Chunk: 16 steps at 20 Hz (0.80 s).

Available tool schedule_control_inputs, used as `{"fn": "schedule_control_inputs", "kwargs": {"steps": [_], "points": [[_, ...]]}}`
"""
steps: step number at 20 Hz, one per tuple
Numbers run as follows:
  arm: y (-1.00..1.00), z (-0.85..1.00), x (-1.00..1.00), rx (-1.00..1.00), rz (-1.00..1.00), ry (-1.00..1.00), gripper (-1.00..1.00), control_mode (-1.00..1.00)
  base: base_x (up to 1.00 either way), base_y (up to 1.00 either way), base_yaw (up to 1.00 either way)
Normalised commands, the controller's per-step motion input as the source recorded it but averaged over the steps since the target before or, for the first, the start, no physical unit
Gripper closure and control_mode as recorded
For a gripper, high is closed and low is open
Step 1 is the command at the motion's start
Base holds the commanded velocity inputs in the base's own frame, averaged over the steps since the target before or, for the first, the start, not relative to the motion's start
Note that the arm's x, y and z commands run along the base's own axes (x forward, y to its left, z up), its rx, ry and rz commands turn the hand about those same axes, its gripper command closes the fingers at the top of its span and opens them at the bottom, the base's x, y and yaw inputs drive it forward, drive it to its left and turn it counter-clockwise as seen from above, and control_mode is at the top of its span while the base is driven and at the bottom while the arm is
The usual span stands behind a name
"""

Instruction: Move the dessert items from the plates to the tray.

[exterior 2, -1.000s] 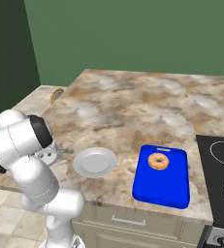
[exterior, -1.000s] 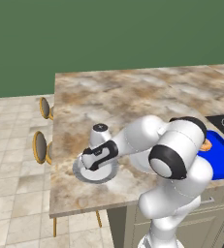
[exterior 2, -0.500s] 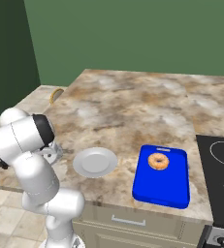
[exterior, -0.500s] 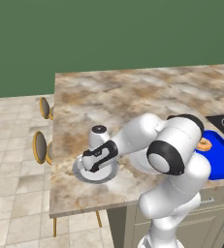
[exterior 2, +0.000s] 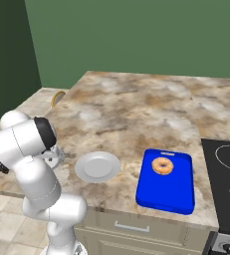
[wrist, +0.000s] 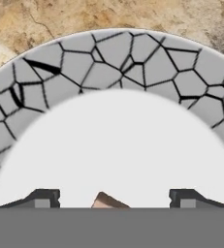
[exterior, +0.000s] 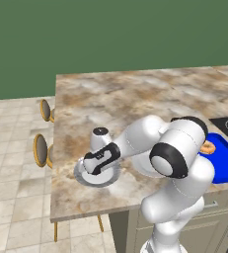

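The marble counter [exterior 2: 136, 109] lay wide and bare toward twelve o'clock in the right base view, giving the most free room; its near edge ran just below the dishes. The black stovetop [exterior 2: 226, 184] took the corner at four o'clock. The blue tray [exterior 2: 167, 187] sat just beside the stovetop, near the front edge, with the glazed donut [exterior 2: 162, 166] lying on its far half. The plain plate [exterior 2: 97, 166] stood apart from the tray at its nine o'clock side, with nothing on it. The dark-rimmed plate [exterior: 86, 177] sat near the counter's left corner in the left base view, largely covered by the hand. Two stools [exterior: 42, 149] stood off that counter edge.

The gripper [wrist: 114, 197] hung low over the plate's white centre, fingertips [wrist: 44, 197] spread wide on either side of the small brown morsel [wrist: 107, 201], not visibly touching it. Against half a second earlier, the forearm and hand lay in much the same place over that plate.
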Motion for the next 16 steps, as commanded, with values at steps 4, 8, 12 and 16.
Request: {"fn": "schedule_control_inputs", "kwargs": {"steps": [4,8,12,16], "points": [[0.00,0.00,0.00,0.00,0.00,0.00,1.00,-1.00,0.00,0.00,0.00],[0.00,0.00,0.00,0.00,0.00,0.00,1.00,-1.00,0.00,0.00,0.00],[0.00,0.00,0.00,0.00,0.00,0.00,1.00,-1.00,0.00,0.00,0.00],[0.00,0.01,0.00,0.00,0.00,0.00,1.00,-1.00,0.00,0.00,0.00]]}}
